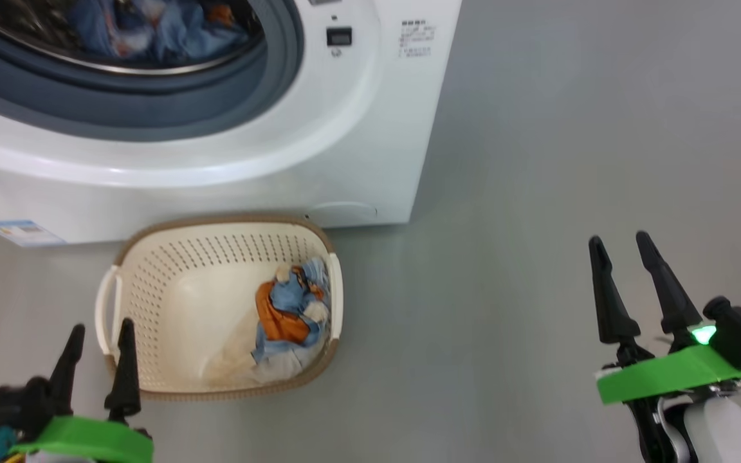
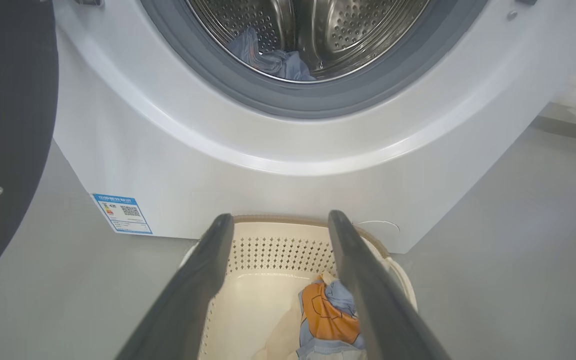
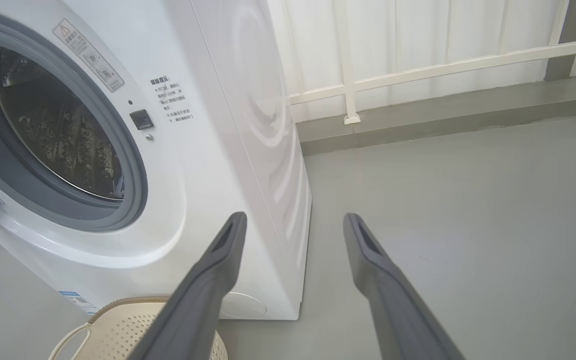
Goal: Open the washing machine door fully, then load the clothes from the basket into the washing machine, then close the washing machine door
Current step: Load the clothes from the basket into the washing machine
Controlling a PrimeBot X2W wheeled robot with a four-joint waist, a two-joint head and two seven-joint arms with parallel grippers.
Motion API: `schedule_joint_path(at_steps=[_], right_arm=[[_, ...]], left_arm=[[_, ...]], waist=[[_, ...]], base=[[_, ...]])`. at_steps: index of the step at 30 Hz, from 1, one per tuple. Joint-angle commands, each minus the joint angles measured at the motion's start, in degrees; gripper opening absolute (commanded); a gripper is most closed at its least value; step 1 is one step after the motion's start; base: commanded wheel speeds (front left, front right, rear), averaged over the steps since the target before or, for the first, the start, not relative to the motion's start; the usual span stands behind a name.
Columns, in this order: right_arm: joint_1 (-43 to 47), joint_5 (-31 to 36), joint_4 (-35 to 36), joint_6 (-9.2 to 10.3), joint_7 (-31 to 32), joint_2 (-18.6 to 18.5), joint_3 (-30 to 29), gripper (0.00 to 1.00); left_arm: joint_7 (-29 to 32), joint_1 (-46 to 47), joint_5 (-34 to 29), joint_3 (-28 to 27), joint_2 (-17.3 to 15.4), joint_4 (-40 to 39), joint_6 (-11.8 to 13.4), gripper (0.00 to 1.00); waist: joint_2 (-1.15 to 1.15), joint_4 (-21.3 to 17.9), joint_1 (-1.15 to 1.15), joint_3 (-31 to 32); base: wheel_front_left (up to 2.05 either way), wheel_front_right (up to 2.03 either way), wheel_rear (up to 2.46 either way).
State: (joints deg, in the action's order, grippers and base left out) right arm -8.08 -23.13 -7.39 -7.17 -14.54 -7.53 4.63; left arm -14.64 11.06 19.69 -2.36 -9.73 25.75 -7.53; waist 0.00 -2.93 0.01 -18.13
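- The washing machine door (image 2: 3, 125) stands swung wide on your left, a dark curve along the edge of the left wrist view. This leaves the mouth of the washing machine (image 1: 357, 128) unobstructed, so the opening step looks done.
- Some blue clothes (image 1: 152, 29) already lie in the steel drum (image 2: 358, 30), behind the grey gasket (image 2: 268, 100). A second bundle (image 1: 290, 312), blue with an orange print and some white, sits in the basket (image 1: 152, 270) against its right wall. By that, you are partway through loading.
- The basket sits on the floor (image 1: 538, 193) just in front of the machine, below the opening. That probably keeps each lift up to the drum short.
- Your left jaws are spread and hold nothing. They hover at the basket's near left rim and point across it toward the machine, well placed for the next reach to the bundle.
- Your right jaws are also spread and empty. They hang well apart to the right over bare floor, likely parked out of the way.
- No raised surface is involved: basket and machine both rest on a smooth, plain grey floor with a soft sheen.
- A blue label (image 2: 122, 214) is stuck low on the machine's front.
- Behind the machine, a white railing (image 3: 418, 75) runs in front of a pale panelled wall, above a grey kerb.
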Motion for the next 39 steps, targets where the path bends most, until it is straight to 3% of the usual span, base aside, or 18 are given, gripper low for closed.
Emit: schedule_joint_path(at_steps=[1,16,29,39], right_arm=[[-1.59,0.65,1.57,-0.32,-0.46,-0.13,1.34,1.0],[-10.12,1.52,2.6,-0.32,-0.46,3.39,3.72,1.0],[-13.94,0.22,3.4,-0.32,-0.46,4.62,5.72,1.0],[-14.58,-3.22,4.36,-0.32,-0.46,4.64,7.65,1.0]], left_arm=[[-0.36,2.12,0.76,-1.16,-2.05,0.21,0.04,1.0],[-0.36,14.55,4.12,8.62,-7.63,12.74,0.04,1.0],[-0.36,28.63,8.56,26.41,-14.51,25.43,0.04,1.0],[-0.32,36.17,15.46,39.86,-19.33,30.57,0.04,1.0]], waist=[[0.0,-1.42,-0.01,-4.31],[0.0,-6.12,-0.01,-18.14],[0.0,-10.42,-0.01,-26.73],[0.0,-13.93,-0.01,-30.32]], base=[[0.0,0.0,0.0],[0.0,0.0,0.0],[0.0,0.0,0.0],[0.0,0.0,0.0]])
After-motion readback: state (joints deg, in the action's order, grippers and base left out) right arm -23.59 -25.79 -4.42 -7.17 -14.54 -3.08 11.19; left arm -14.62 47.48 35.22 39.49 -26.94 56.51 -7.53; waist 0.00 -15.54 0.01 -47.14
